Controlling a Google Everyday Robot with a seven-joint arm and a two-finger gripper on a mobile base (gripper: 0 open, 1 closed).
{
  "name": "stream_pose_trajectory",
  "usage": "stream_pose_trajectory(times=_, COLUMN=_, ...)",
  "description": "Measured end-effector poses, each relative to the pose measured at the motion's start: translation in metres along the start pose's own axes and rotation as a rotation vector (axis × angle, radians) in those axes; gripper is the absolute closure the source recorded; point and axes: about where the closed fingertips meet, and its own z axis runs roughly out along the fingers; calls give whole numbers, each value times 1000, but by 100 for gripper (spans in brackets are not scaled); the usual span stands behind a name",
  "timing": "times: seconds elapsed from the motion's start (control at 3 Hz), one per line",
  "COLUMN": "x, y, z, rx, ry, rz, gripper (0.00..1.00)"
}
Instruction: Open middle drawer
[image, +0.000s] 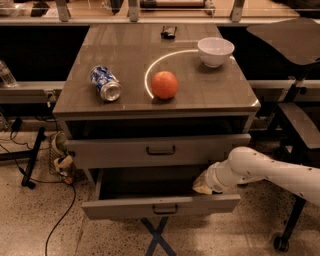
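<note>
The middle drawer (162, 206) is the grey front with a small dark bar handle, pulled well out below the top drawer, its dark inside showing. My gripper (203, 186) is at the end of the white arm (270, 172) that comes in from the right. It sits at the right end of the middle drawer, just above the front panel's top edge and over the open inside. The lowest drawer is hidden under the open middle one.
The wider top drawer (160, 150) stands slightly out. On the cabinet top (130, 60) lie a blue can (105, 83), an orange (165, 84), a white bowl (215, 51) and a small dark object (169, 32). A chair (295, 120) stands to the right, cables and a stand (31, 160) to the left.
</note>
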Motion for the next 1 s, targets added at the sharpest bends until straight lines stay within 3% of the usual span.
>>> stream_pose_trajectory(times=0.33, x=11, y=-13, z=19, rx=15, ry=-29, rz=29, gripper=99)
stream_pose_trajectory(times=1.0, x=22, y=-15, z=35, rx=10, ry=-45, rz=48, gripper=100)
